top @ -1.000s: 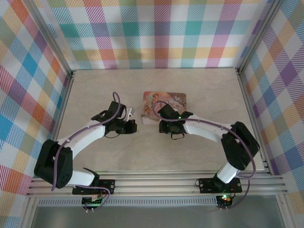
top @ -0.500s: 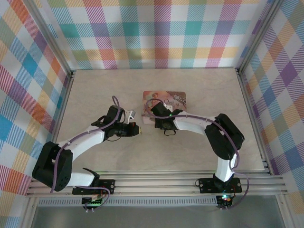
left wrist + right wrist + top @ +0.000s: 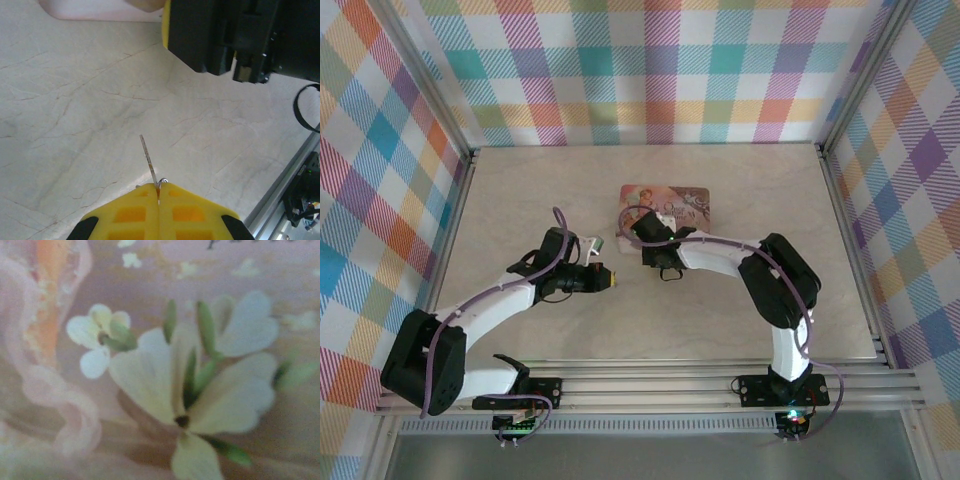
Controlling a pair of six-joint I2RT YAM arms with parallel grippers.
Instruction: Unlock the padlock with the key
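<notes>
**Update: the key [image 3: 149, 156] is pinched in the left gripper [image 3: 159, 194], and the right gripper [image 3: 643, 234] is over the tin [image 3: 685, 205]**

So the left gripper is squeezed fully closed, with its yellow fingertips [image 3: 130, 215] pressed flat together and the key clamped right in the seam. Only a thin silvery blade pokes out ahead of the tips. It leans a bit to the left, with bare marble table [image 3: 75, 125] all around it. From above, that gripper [image 3: 607, 277] points right, toward the other arm, and a short strip of table [image 3: 520, 190] sits between the two.

The right gripper is at the near-left corner of the pink tin. Honestly I can't tell how wide its jaws are, because from above they're buried under the black wrist. Its own camera is right up against the lid [image 3: 190, 390], so that view is blurry white flowers and green leaves on pink.

In the left wrist view, the right gripper's black body [image 3: 240, 35] hangs at the top right. It has a yellow edge on its left side, just beside the tin's near edge [image 3: 100, 10]. An aluminium rail [image 3: 280, 200] runs along the lower right.
</notes>
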